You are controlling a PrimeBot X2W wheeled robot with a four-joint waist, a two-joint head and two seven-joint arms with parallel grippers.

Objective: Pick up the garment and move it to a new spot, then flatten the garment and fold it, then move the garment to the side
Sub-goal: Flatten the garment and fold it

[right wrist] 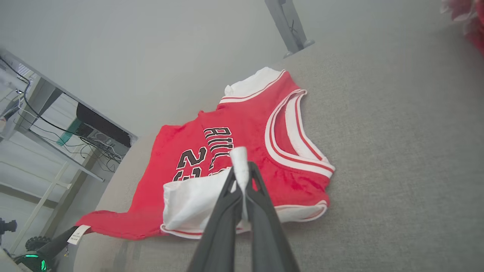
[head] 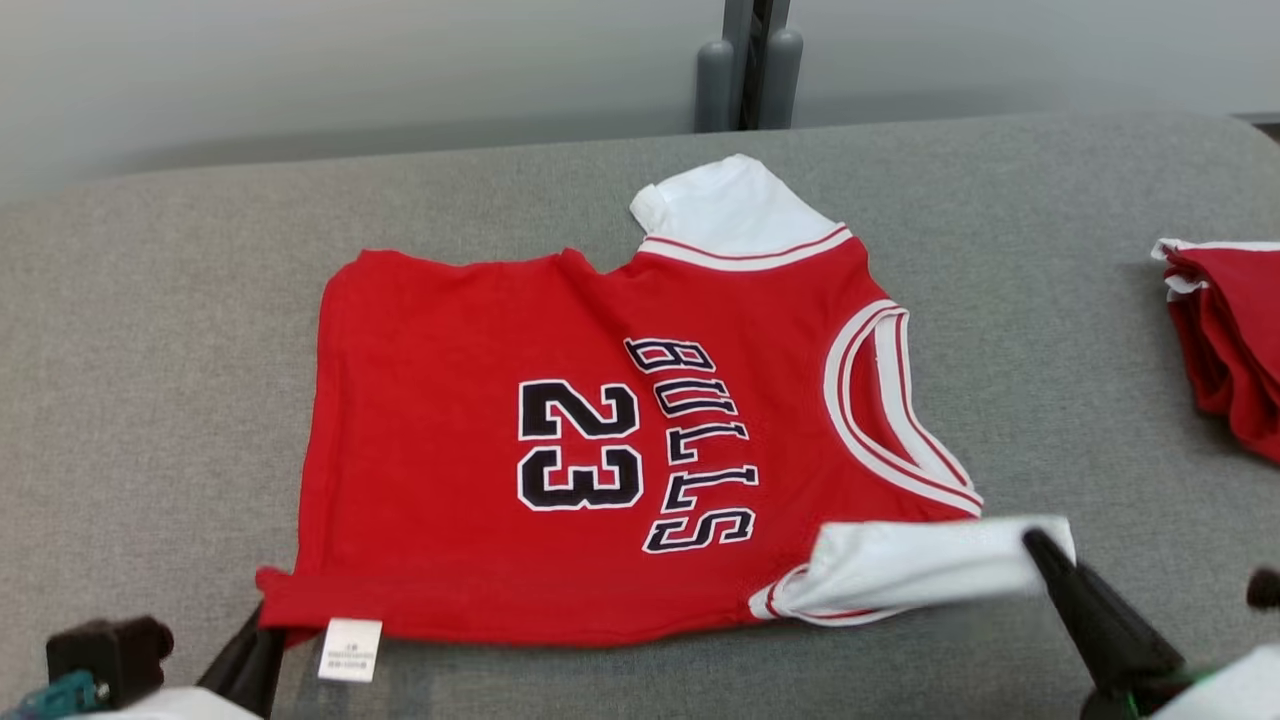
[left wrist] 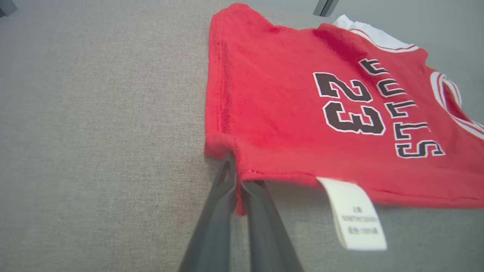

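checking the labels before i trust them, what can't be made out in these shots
- Care label: left wrist view, print too small and blurred to read.
- Second red garment: head view, cut off by the right edge.
- Left hand tips: left wrist view, buried in a corner of the jersey.
- Jersey underside: all views, lying against the grey surface.

The left gripper point(left wrist: 236, 170) rises from the bottom centre of the frame, its two dark fingers pinched together on the near corner of the red jersey point(left wrist: 287, 105). The jersey spreads across the upper right over the grey cloth surface point(left wrist: 94, 132), showing "23" and "BULLS". A white care label point(left wrist: 355, 215) hangs at the lower right.
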